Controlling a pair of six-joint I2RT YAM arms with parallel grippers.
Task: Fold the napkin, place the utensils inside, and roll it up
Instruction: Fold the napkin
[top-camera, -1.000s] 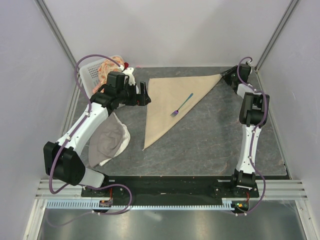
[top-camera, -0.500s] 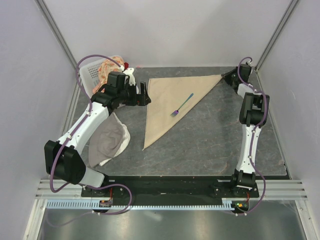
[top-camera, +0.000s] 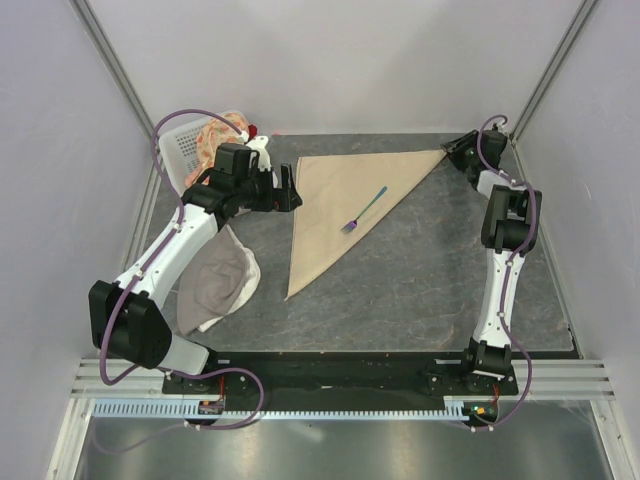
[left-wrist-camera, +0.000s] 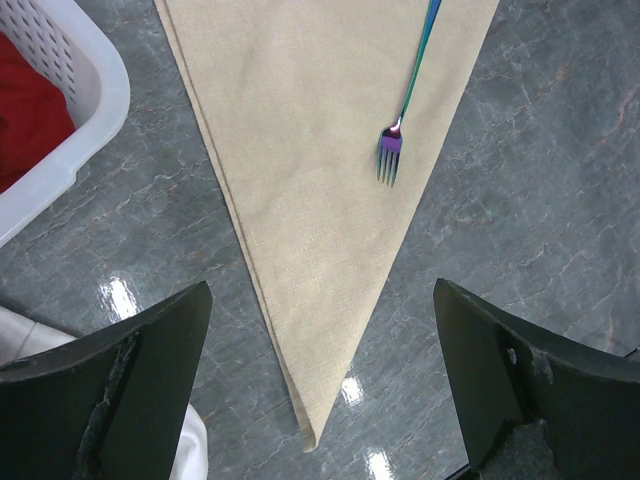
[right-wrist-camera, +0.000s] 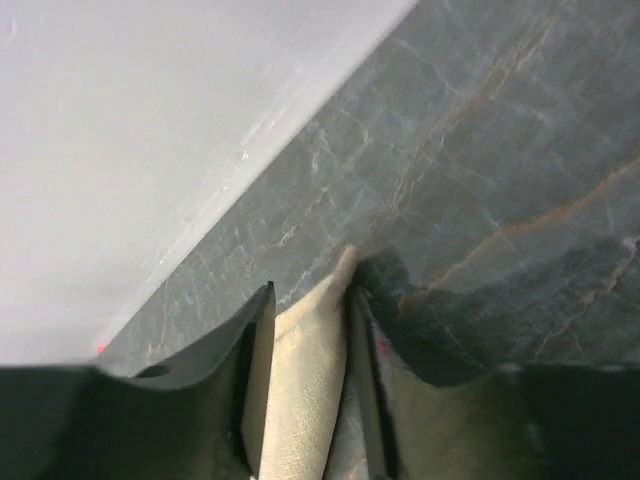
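The beige napkin (top-camera: 340, 195) lies folded into a flat triangle on the dark stone table. Its long point faces the near edge (left-wrist-camera: 310, 130). The teal-handled fork (top-camera: 363, 211) rests on the napkin near its right slanted edge, tines toward me (left-wrist-camera: 405, 100). My left gripper (top-camera: 292, 188) hovers wide open by the napkin's left edge, and its view looks down past both fingers onto the near point (left-wrist-camera: 320, 290). My right gripper (top-camera: 450, 153) sits low at the far right corner. Its jaws stand narrowly open with the napkin's corner (right-wrist-camera: 300, 400) between the fingers (right-wrist-camera: 310, 295).
A white basket (top-camera: 185, 150) holding an orange floral cloth (top-camera: 222, 130) stands at the far left, its rim close to the left gripper (left-wrist-camera: 70, 110). A grey-and-white cloth (top-camera: 215, 285) lies under the left arm. The back wall (right-wrist-camera: 150, 120) rises just beyond the right gripper.
The right gripper has shifted very slightly at the napkin's far right corner. The napkin, the fork and the left arm look the same.
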